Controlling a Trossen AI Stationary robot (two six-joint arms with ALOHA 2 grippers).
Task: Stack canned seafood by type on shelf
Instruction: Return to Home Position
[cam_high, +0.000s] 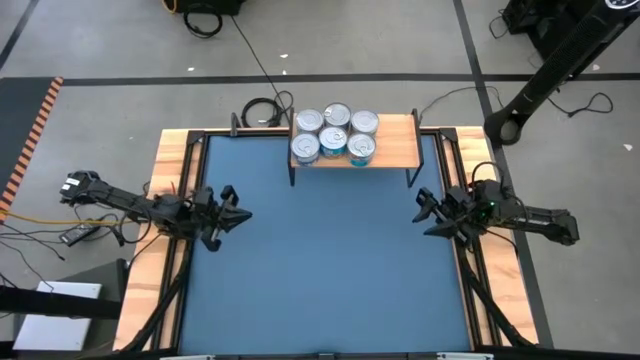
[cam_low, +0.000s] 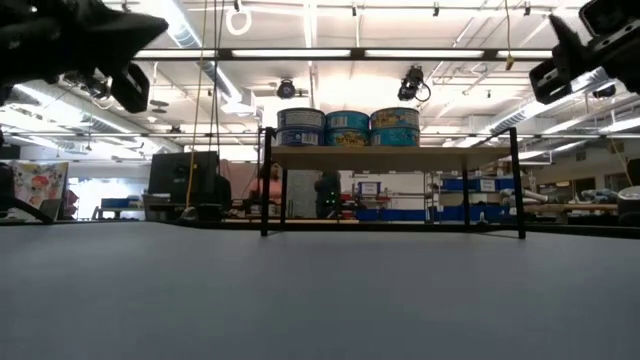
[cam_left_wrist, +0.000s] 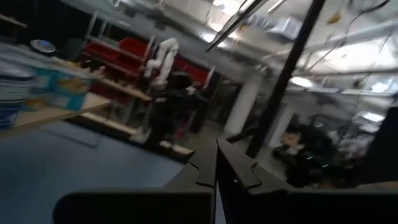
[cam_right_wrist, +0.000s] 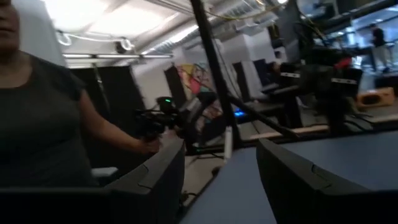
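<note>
The light-wood shelf (cam_high: 392, 142) stands on thin black legs at the table's far edge. Several silver-lidded cans (cam_high: 335, 135) sit on its left part in stacks. In the low view they show as three stacks (cam_low: 347, 127), the left one dark blue and the other two teal. The cans also show in the left wrist view (cam_left_wrist: 37, 87). My left gripper (cam_high: 238, 208) is shut and empty, above the table's left side. My right gripper (cam_high: 424, 212) is open and empty, above the right side. Both are well short of the shelf.
The blue table top (cam_high: 330, 260) has wooden strips (cam_high: 165, 180) along its sides. The right part of the shelf board (cam_high: 398, 128) is bare. A person (cam_right_wrist: 37, 112) shows in the room beyond the table in the right wrist view. Cables (cam_high: 262, 108) lie on the floor behind the shelf.
</note>
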